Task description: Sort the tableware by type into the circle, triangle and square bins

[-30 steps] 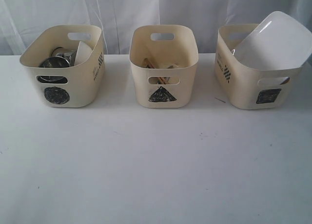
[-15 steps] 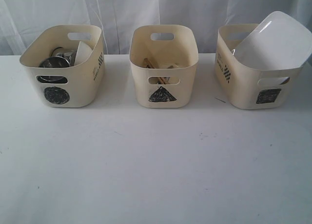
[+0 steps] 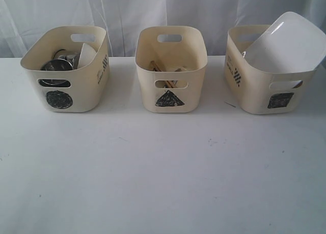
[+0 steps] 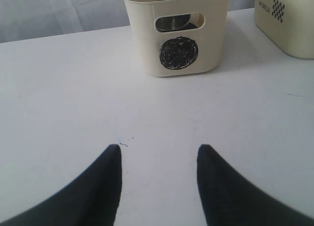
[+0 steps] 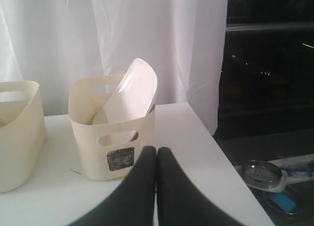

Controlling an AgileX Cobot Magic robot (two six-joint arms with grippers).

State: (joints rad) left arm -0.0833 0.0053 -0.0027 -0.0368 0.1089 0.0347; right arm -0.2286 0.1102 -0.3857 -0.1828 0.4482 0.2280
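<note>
Three cream bins stand in a row at the back of the white table. The circle bin [image 3: 66, 68] [image 4: 176, 34] on the left holds steel mugs [image 3: 57, 65] and a small white bowl [image 3: 86, 55]. Wooden chopsticks [image 3: 162, 74] lie in the triangle bin [image 3: 171, 68] in the middle. The large white plate [image 3: 288, 40] [image 5: 135, 91] leans upright in the square bin [image 3: 267, 74] [image 5: 110, 130] on the right. My left gripper [image 4: 159, 150] is open over bare table, well short of the circle bin. My right gripper [image 5: 156, 151] is shut on nothing, well short of the square bin. Neither gripper shows in the exterior view.
A white curtain [image 3: 163, 10] hangs behind the table. The table's right edge [image 5: 216, 147] drops off beside the square bin, with a dark floor and a roll of tape [image 5: 265, 173] below.
</note>
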